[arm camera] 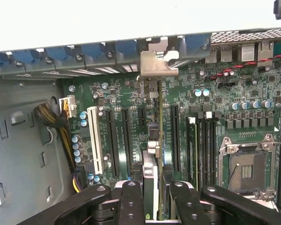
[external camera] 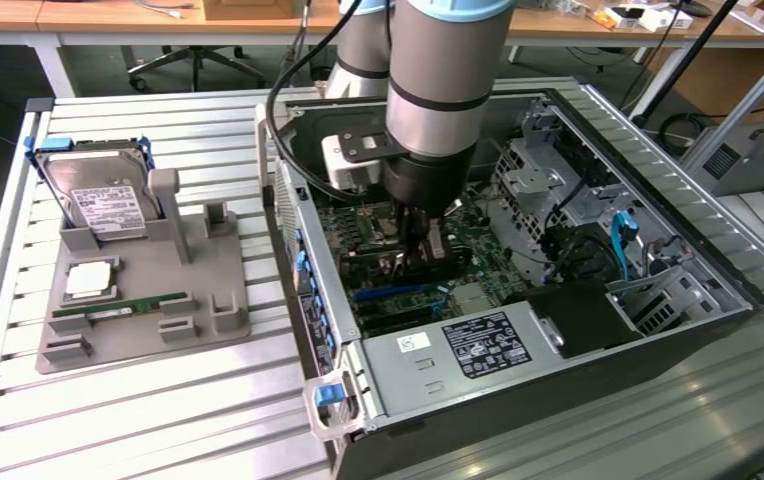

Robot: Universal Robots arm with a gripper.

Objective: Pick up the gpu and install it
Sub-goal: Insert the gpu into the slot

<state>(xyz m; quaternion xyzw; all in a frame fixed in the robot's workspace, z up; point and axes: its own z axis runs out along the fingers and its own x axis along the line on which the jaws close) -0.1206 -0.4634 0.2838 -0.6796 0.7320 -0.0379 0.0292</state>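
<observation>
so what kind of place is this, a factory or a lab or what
Probably a robotics lab or workshop: an open computer case on a slatted metal table, a grey parts fixture beside it, and desks with an office chair behind.

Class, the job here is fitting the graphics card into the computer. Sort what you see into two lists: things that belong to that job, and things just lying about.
Belongs to the job:
- gpu, edge-on, gripped over the motherboard slots
- tool, closed on the gpu
- motherboard
- computer case, side open

Lying about:
- hard drive, on the grey holder
- RAM stick
- grey holder
</observation>
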